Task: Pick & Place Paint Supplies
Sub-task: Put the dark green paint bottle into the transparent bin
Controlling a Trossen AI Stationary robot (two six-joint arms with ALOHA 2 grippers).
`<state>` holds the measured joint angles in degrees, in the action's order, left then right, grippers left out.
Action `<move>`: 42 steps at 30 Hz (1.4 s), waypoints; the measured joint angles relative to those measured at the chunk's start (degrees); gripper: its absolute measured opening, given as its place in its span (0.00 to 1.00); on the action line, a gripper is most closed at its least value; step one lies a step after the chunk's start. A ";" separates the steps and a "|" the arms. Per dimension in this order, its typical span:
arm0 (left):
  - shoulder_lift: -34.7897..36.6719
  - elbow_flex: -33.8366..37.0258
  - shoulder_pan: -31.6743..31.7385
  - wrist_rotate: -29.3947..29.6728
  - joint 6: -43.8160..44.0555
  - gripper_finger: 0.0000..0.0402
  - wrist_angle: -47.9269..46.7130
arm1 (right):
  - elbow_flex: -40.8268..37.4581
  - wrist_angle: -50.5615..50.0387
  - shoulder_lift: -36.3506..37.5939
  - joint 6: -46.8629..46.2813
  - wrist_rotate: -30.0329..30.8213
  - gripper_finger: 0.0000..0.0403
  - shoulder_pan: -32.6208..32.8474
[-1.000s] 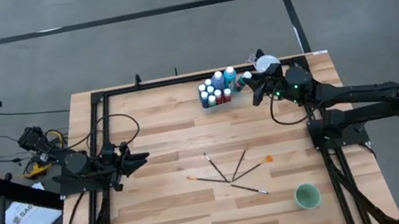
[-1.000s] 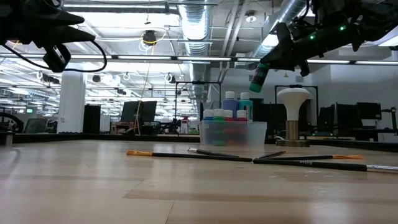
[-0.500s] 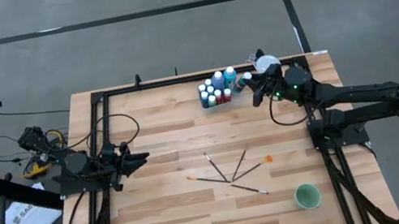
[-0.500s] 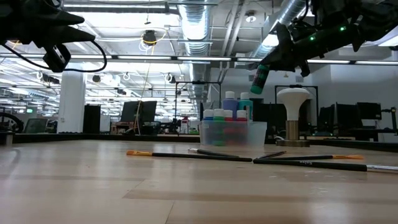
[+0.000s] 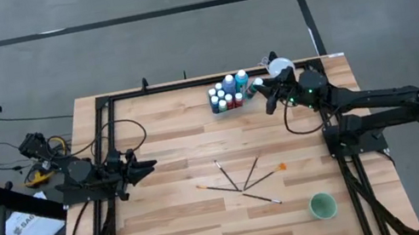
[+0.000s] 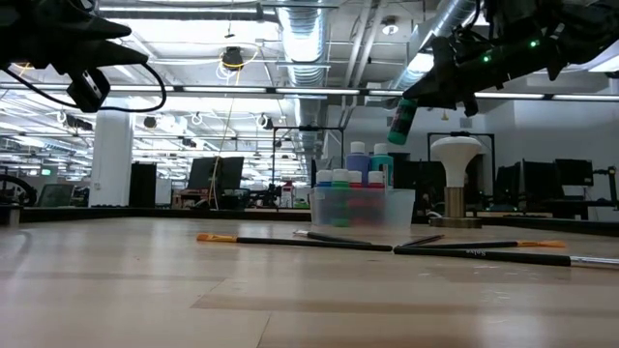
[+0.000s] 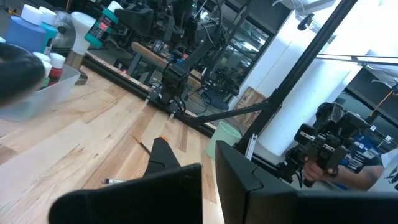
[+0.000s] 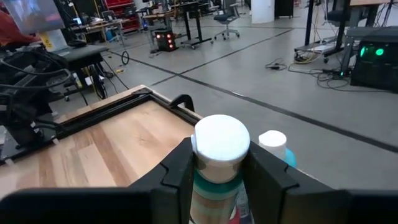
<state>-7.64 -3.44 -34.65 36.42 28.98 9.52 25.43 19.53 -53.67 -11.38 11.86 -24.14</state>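
Jaws of the right gripper (image 8: 219, 180) were clamped on a teal paint bottle (image 6: 400, 121) with a white cap, one finger on each side of the bottle just below the cap, as the right wrist view showed. In the low view this bottle hung tilted in the air, above and just to the right of the clear bin (image 6: 363, 209), and touched nothing but the fingers. The left gripper (image 5: 146, 167) waited over the left side of the table (image 5: 177, 227), its jaws pressed together and holding nothing.

Status of the paint supplies:

- Bottles: a cluster of white-capped paint bottles (image 5: 226, 95) (blue, teal, red and green, two standing taller) stood upright inside the clear bin at the far edge of the table. No bottle lay loose on the wood.
- Brushes: several thin paintbrushes (image 5: 242, 182) lay fanned on the bare wood near the table centre, well apart from the bin. None was in a gripper.
- Other items: a round green cup (image 5: 322, 206) stood empty near the front right corner; a white-topped stand (image 6: 456, 179) stood beside the bin.

Judgement: the task appeared to be at an early or middle stage. Whether the held bottle was leaving the bin or going to it could not be told. All brushes appeared untouched.
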 joint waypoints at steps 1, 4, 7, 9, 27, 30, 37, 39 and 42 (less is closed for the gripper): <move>-0.01 0.00 -0.01 0.00 0.00 0.00 0.00 | -0.02 -0.02 0.00 0.70 0.00 0.26 0.00; -0.02 0.00 0.00 0.00 0.01 0.00 0.00 | 0.00 0.22 -0.65 1.47 -0.12 0.26 0.00; -0.01 0.00 0.01 0.00 0.00 0.00 0.00 | 0.00 0.01 -2.41 2.30 -1.34 0.26 -0.17; -0.02 0.00 0.00 0.00 0.01 0.00 0.00 | 0.00 0.86 -4.16 3.34 -1.60 0.26 -0.37; 0.00 0.00 0.00 0.00 0.01 0.00 0.00 | 0.00 6.59 -13.34 10.94 -7.96 0.26 -7.08; -0.01 0.00 0.00 0.00 0.00 0.00 0.00 | 0.00 7.50 -15.31 12.48 -8.26 0.26 -7.14; -0.01 0.00 0.00 0.00 0.00 0.00 0.00 | 0.00 12.12 -19.66 13.03 -8.15 0.26 -7.54; -0.02 0.00 -0.01 0.00 0.01 0.00 0.00 | 0.00 12.31 -20.20 13.01 -8.45 0.26 -7.42; 0.00 0.02 0.01 0.00 0.01 0.00 0.00 | 0.00 12.09 -20.70 12.64 -8.74 0.26 -6.60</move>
<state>-7.64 -3.42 -34.63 36.42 28.99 9.52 25.43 31.62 -74.37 1.26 3.12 -30.75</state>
